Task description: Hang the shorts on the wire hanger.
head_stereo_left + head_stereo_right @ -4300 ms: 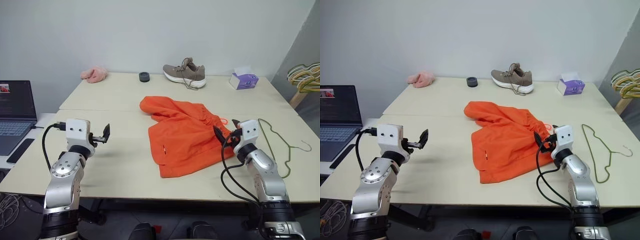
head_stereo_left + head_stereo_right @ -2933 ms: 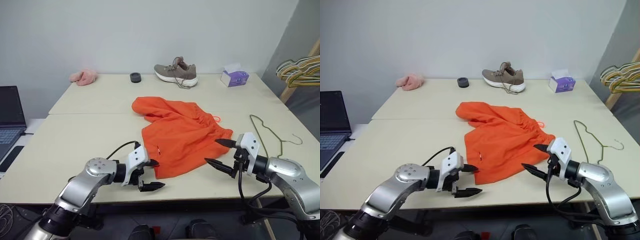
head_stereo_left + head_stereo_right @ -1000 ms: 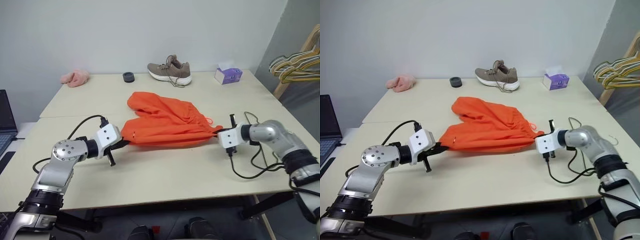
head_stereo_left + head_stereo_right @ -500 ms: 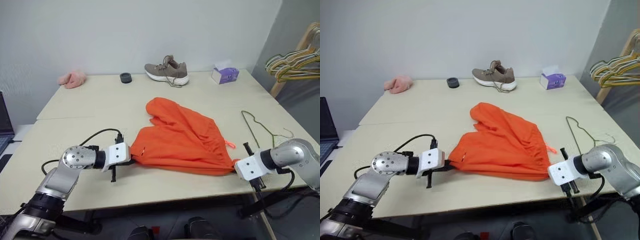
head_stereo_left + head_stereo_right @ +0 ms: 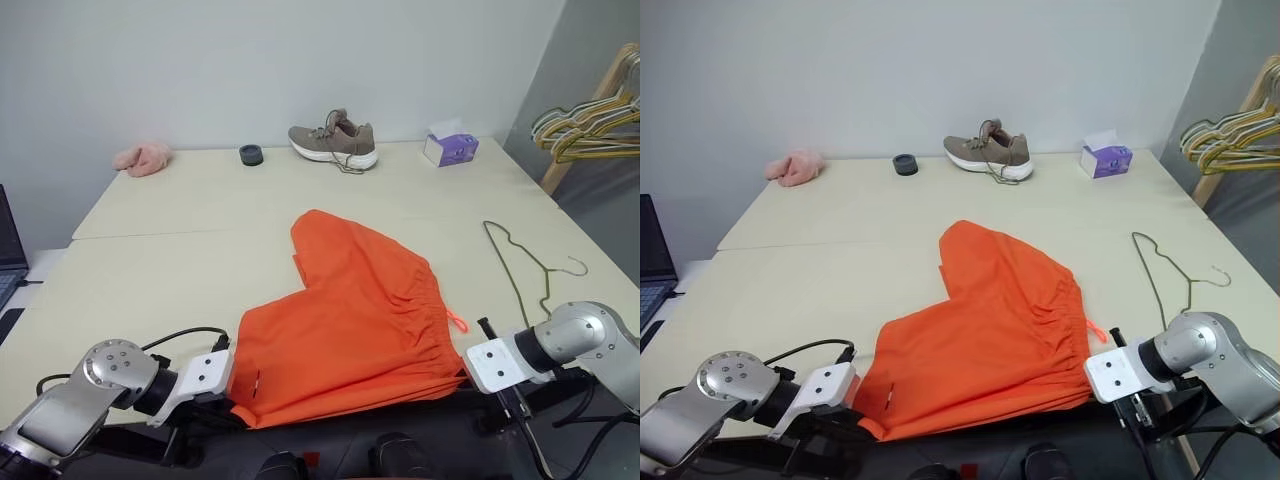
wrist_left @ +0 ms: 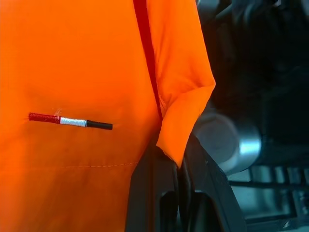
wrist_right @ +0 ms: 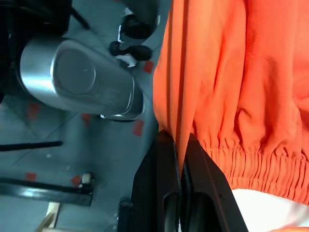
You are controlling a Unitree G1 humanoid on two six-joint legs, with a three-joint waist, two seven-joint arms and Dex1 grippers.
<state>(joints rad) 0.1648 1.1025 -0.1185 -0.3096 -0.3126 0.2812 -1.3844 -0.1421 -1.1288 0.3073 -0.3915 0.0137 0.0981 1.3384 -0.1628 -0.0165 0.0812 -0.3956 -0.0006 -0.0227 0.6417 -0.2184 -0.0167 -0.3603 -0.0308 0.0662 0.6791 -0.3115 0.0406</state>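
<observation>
The shorts (image 5: pixel 350 330) are spread on the near half of the table (image 5: pixel 150 260), and their near edge hangs over the table's front rim. They are held at two places. The left gripper (image 6: pixel 175 166) is closed tightly on a folded corner of the orange cloth at the near left side, as is seen in the left wrist view, where the fabric is pinched between the two black fingers. The right gripper (image 7: pixel 180 159) is closed on the edge of the cloth close to the gathered waistband, at the near right side, with the fabric clamped between its fingers. One leg of the shorts points away toward the middle of the table. The orange drawstring (image 5: pixel 459 322) lies at the right side of the waistband. The wire hanger (image 5: pixel 520 270) lies flat on the table to the right of the shorts, apart from them, with its hook toward the right edge. At the far side of the table a shoe (image 5: pixel 333 142), a pink fluffy cloth (image 5: pixel 141 157) and a tissue box (image 5: pixel 450 148) are seen.
</observation>
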